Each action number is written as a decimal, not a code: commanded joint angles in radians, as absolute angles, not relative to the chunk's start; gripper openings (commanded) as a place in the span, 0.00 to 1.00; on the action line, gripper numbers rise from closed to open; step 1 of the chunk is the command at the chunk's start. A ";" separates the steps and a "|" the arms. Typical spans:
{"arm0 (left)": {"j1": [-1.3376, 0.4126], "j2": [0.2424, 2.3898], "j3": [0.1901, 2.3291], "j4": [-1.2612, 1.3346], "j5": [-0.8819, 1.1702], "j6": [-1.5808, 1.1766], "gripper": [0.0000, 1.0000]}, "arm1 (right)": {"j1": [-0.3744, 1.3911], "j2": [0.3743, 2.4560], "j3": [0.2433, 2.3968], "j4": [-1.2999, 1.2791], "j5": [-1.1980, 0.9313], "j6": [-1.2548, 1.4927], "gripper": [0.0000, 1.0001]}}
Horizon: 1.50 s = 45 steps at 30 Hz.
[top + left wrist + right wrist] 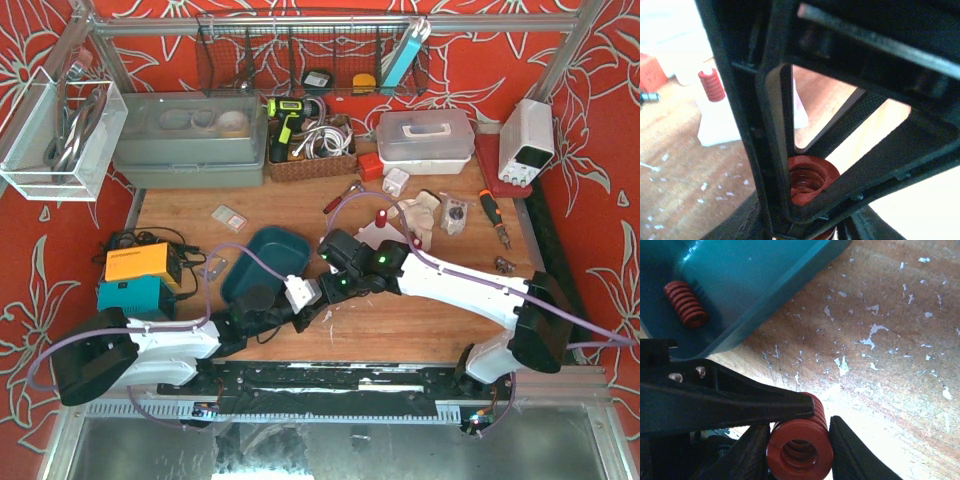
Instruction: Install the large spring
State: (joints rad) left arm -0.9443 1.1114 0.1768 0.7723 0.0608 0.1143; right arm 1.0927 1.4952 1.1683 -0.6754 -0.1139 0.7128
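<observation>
The large red spring (800, 447) hangs above the wooden table (900, 330), between my two grippers at mid-table. My right gripper (801, 445) is shut on its sides. A finger of my left gripper (740, 400) lies tight against the coils from the left. In the left wrist view the spring (809, 184) shows end-on between my left gripper's (812, 222) dark fingers, behind the right gripper's black frame (765, 110). From above, the left gripper (312, 296) and right gripper (332, 284) meet tip to tip. A white fixture (388, 236) carries a small red spring (381, 217).
A teal tray (268, 262) stands just left of the grippers, with a smaller red spring (686, 302) in it. An orange and teal box (138, 278) stands at the left. Bins, a basket and a power supply (526, 140) line the back. Tools lie at the right.
</observation>
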 commanded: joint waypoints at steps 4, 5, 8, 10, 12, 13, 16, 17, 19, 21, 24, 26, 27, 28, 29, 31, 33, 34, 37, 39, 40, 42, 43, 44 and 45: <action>-0.950 1.083 0.209 0.884 0.000 0.111 0.54 | 1.025 1.360 1.126 -0.672 -0.046 0.731 0.16; -0.950 1.083 0.209 0.884 0.000 0.108 0.57 | 1.011 1.344 1.121 -0.677 -0.036 0.723 0.15; -0.950 1.086 0.214 0.872 -0.012 0.094 0.79 | 0.950 1.308 1.112 -0.713 -0.001 0.685 0.15; -0.950 1.090 0.223 0.856 -0.029 0.084 1.00 | 0.892 1.284 1.105 -0.745 0.021 0.649 0.14; -0.950 1.093 0.232 0.841 -0.047 0.074 1.00 | 0.829 1.260 1.096 -0.769 0.041 0.618 0.13; -0.950 1.094 0.234 0.837 -0.058 0.068 1.00 | 0.800 1.249 1.094 -0.780 0.049 0.601 0.13; -0.950 1.090 0.241 0.827 -0.056 0.060 1.00 | 0.722 1.232 1.097 -0.814 0.086 0.541 0.12; -0.950 1.087 0.240 0.827 -0.056 0.059 1.00 | 0.699 1.231 1.100 -0.824 0.090 0.521 0.12; -0.950 1.086 0.241 0.821 -0.068 0.052 1.00 | 0.643 1.228 1.097 -0.832 0.090 0.502 0.12; -0.949 1.083 0.250 0.801 -0.084 0.044 1.00 | 0.608 1.226 1.091 -0.827 0.075 0.485 0.12; -0.950 1.089 0.256 0.790 -0.104 0.022 1.00 | 0.563 1.231 1.075 -0.804 0.045 0.478 0.11; -0.950 1.097 0.269 0.768 -0.133 -0.004 1.00 | 0.550 1.242 1.070 -0.794 0.025 0.477 0.11; -0.949 1.104 0.279 0.752 -0.145 -0.013 1.00 | 0.547 1.247 1.067 -0.790 0.018 0.476 0.11; -0.948 1.110 0.290 0.734 -0.156 -0.023 1.00 | 0.545 1.251 1.065 -0.785 0.011 0.475 0.11; -0.947 1.114 0.299 0.718 -0.164 -0.033 1.00 | 0.545 1.256 1.063 -0.780 0.003 0.475 0.11; -0.940 1.122 0.312 0.697 -0.163 -0.054 1.00 | 0.545 1.263 1.061 -0.775 -0.003 0.474 0.11; -0.932 1.125 0.315 0.691 -0.156 -0.077 1.00 | 0.543 1.270 1.055 -0.769 0.000 0.471 0.11; -0.928 1.126 0.316 0.688 -0.157 -0.084 1.00 | 0.542 1.275 1.053 -0.767 0.000 0.470 0.11; -0.920 1.124 0.321 0.663 -0.202 -0.097 1.00 | 0.543 1.292 1.046 -0.756 -0.005 0.467 0.11; -0.918 1.117 0.322 0.652 -0.225 -0.098 1.00 | 0.542 1.299 1.040 -0.744 -0.003 0.463 0.10; -0.916 1.112 0.319 0.654 -0.229 -0.097 1.00 | 0.543 1.301 1.035 -0.736 -0.001 0.460 0.11; -0.916 1.099 0.310 0.662 -0.230 -0.095 1.00 | 0.542 1.310 1.031 -0.723 0.001 0.459 0.11; -0.916 1.095 0.306 0.667 -0.230 -0.095 1.00 | 0.543 1.316 1.032 -0.721 0.001 0.459 0.10; -0.916 1.093 0.304 0.670 -0.232 -0.094 1.00 | 0.543 1.326 1.035 -0.721 0.002 0.458 0.10; -0.916 1.092 0.302 0.670 -0.235 -0.094 1.00 | 0.543 1.334 1.037 -0.720 0.002 0.456 0.11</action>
State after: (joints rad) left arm -0.9207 1.1152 0.3012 0.6609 -0.1978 -0.0837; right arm 0.5472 1.3102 1.0401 -0.7471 0.0002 0.4759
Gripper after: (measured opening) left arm 0.999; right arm 0.335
